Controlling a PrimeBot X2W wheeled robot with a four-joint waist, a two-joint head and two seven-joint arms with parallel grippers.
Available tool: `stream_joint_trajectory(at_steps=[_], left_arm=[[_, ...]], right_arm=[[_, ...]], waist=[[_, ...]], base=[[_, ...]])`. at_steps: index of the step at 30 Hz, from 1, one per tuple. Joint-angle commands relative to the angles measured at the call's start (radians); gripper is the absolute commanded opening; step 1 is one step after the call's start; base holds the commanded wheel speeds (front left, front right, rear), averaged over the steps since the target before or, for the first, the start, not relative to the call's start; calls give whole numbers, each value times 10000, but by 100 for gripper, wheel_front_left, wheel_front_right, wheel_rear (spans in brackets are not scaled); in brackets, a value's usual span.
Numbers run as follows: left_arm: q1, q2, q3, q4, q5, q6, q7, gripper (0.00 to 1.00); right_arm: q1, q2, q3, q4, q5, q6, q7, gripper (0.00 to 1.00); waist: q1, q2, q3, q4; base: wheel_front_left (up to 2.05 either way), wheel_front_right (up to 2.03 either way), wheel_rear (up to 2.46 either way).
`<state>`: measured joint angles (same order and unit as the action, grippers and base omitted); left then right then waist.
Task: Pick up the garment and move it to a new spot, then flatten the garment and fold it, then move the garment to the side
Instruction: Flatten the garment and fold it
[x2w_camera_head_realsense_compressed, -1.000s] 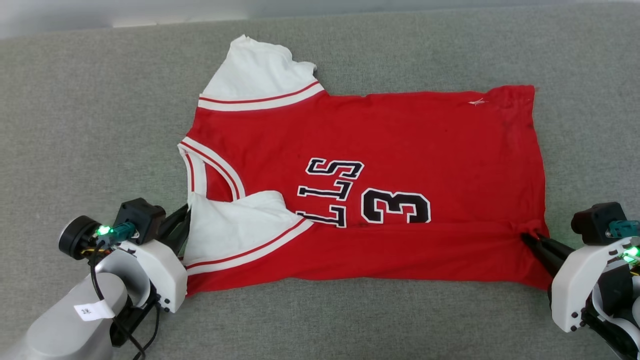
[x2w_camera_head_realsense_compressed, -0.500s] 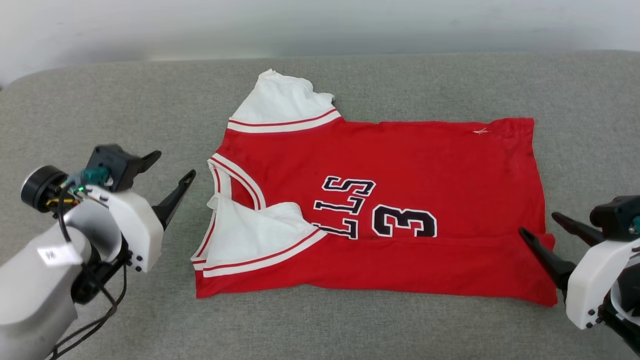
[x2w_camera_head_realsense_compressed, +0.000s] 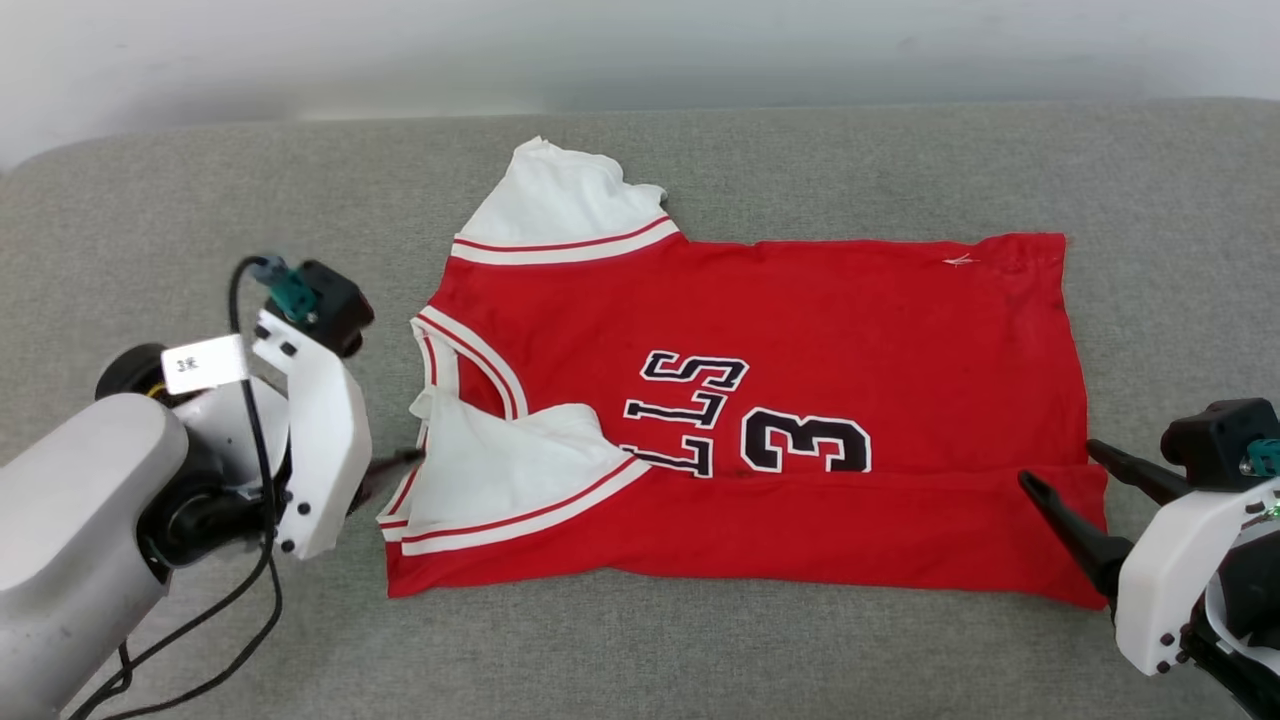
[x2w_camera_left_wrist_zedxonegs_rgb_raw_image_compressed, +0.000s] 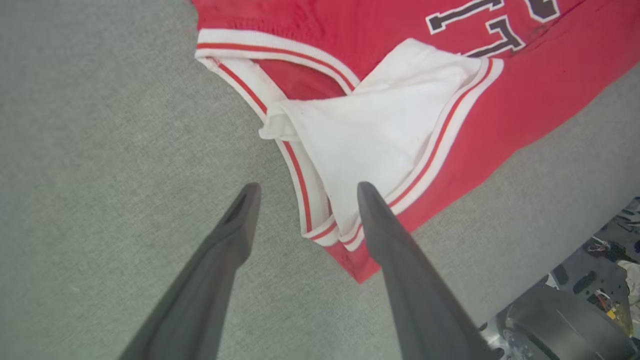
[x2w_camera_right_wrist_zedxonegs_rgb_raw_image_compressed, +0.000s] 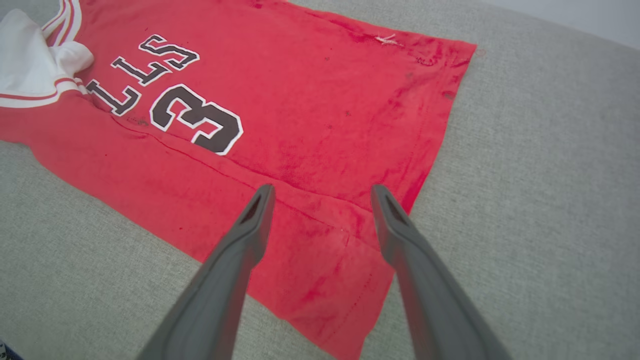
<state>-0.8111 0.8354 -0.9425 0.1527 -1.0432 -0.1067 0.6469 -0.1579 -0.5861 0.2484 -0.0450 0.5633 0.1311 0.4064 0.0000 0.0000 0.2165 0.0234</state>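
Note:
The red garment (x2w_camera_head_realsense_compressed: 800, 330) lies spread on the grey cushion (x2w_camera_head_realsense_compressed: 700, 160), collar to the left and hem to the right. Its near edge is folded up along a crease below the number 3, and the near white sleeve (x2w_camera_head_realsense_compressed: 500, 460) lies over the chest. The far sleeve (x2w_camera_head_realsense_compressed: 560, 205) sticks out at the back. My left gripper (x2w_camera_left_wrist_zedxonegs_rgb_raw_image_compressed: 306, 189) is open just above the near sleeve's striped trim (x2w_camera_left_wrist_zedxonegs_rgb_raw_image_compressed: 320, 232), one finger over cushion, one over white cloth. My right gripper (x2w_camera_head_realsense_compressed: 1058, 462) is open above the folded hem corner (x2w_camera_right_wrist_zedxonegs_rgb_raw_image_compressed: 350, 235), holding nothing.
A pale wall (x2w_camera_head_realsense_compressed: 640, 50) runs behind the cushion. Bare grey cushion surrounds the garment on all sides. The cushion's front edge and part of my base (x2w_camera_left_wrist_zedxonegs_rgb_raw_image_compressed: 565, 325) show at the lower right of the left wrist view. A black cable (x2w_camera_head_realsense_compressed: 240, 620) hangs from my left arm.
A second ago both grippers pinched the garment's near edge; they let go and opened. Since then the left wrist has turned down toward the sleeve trim. The camera has also tilted.

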Motion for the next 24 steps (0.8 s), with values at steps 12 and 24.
stream_joint_trajectory(at_steps=[12, 24], left_arm=[[86, -306, -978, 1015, -680, -100, 2207, 100], [614, -792, -1673, 2134, -637, -195, 2033, 0]], right_arm=[[-379, 273, 200, 21, 81, -7, 265, 100], [-1039, 33, 485, 314, 257, -7, 285, 100]], waist=[[0, 0, 281, -530], [0, 0, 376, -825]], base=[[0, 0, 0], [0, 0, 0]])
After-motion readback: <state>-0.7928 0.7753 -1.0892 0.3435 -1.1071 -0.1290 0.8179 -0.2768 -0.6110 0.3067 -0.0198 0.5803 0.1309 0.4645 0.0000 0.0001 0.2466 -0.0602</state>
